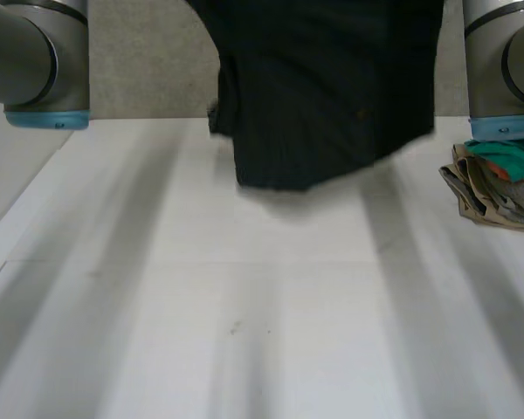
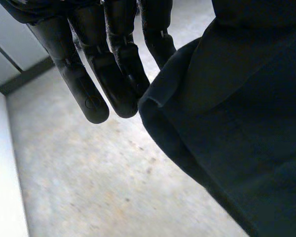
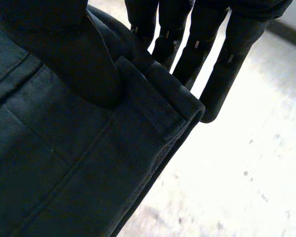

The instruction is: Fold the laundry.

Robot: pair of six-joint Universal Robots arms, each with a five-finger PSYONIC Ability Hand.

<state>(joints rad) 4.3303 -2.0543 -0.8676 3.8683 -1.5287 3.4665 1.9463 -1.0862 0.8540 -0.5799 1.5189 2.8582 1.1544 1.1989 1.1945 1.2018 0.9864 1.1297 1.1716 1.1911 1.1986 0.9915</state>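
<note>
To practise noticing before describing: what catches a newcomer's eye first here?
A dark twill garment hangs over the far side of the white table. The right hand pinches its hemmed edge between thumb and fingers. A crumpled beige, teal and orange clothes pile lies at the table's right.

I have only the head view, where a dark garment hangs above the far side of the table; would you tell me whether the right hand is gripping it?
Observer: Yes. In the right wrist view, the right hand pinches the dark garment at a hemmed corner. Its thumb is on one face and its fingers are on the other.
Operator: Thank you. And where is the left hand relative to the cloth?
Observer: In the left wrist view, an edge of the garment hangs right beside the left hand. I cannot tell whether that hand grips it.
</note>
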